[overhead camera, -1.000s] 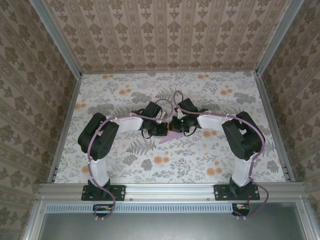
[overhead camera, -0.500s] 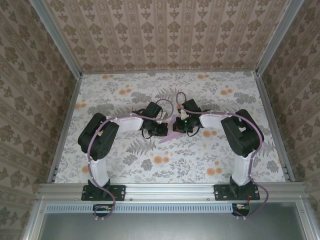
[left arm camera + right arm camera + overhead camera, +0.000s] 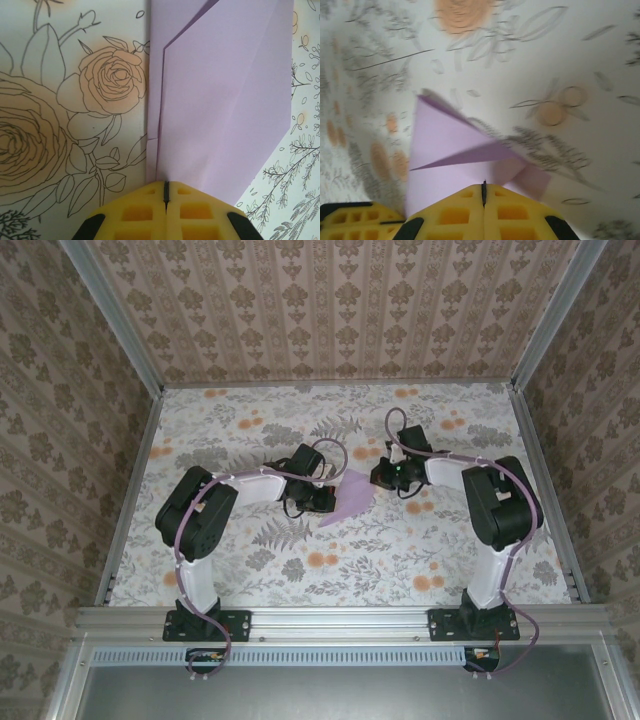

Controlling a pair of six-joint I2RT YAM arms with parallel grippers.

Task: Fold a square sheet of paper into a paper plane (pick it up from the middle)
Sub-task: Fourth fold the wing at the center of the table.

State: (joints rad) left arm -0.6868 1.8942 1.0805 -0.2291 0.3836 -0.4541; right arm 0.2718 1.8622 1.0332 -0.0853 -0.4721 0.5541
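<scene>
Lilac paper (image 3: 352, 498) part-folded on floral table (image 3: 250, 430); patterned walls (image 3: 330, 310); left gripper (image 3: 166, 186), right gripper (image 3: 483, 187) both clenched.

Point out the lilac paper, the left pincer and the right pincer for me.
lilac paper (image 3: 225, 90), left wrist view, on its flat top layer.
left pincer (image 3: 166, 187), left wrist view, on the seam between its yellow fingertips.
right pincer (image 3: 483, 188), right wrist view, on the seam between its yellow fingertips.
</scene>
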